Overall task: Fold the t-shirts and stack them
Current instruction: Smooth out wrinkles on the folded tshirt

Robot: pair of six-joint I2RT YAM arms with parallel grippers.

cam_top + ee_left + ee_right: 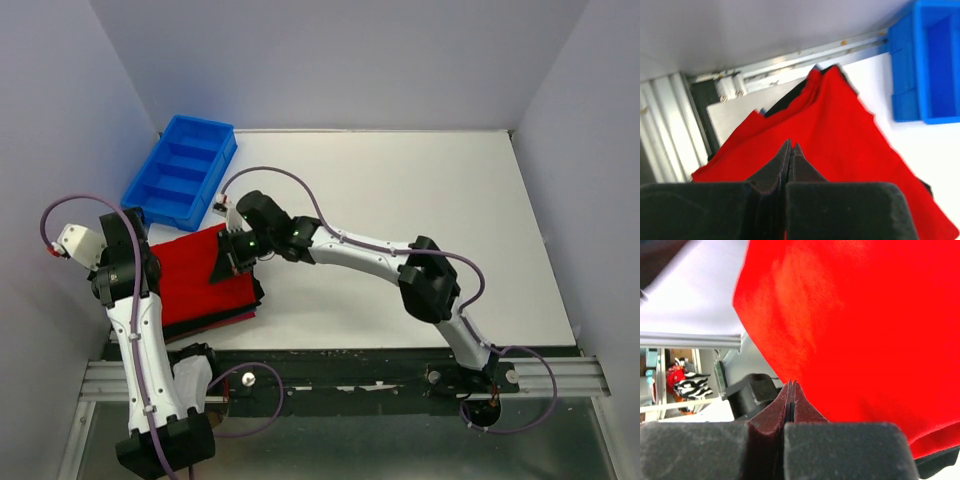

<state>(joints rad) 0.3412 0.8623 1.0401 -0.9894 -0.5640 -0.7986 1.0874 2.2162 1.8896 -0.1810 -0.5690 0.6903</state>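
The bright red t-shirt (pixel 190 272) lies folded on top of a stack at the table's near left. Darker folded shirts (pixel 243 317) peek out under its near edge. My right gripper (pixel 232 262) is shut with nothing visible between its fingers, and is above the red shirt. In the right wrist view the closed gripper (pixel 791 386) appears in front of the edge of the red shirt (pixel 865 330), with a black shirt (pixel 940 460) beneath. My left gripper (pixel 790 148) is shut and empty just above the red shirt (pixel 840 135). A black shirt edge (pixel 785 100) shows beyond it.
A blue plastic compartment bin (pixel 182 170) stands at the back left, just beyond the stack; it also shows in the left wrist view (pixel 930 65). The metal rail (pixel 340 375) runs along the table's near edge. Grey walls enclose the table on three sides.
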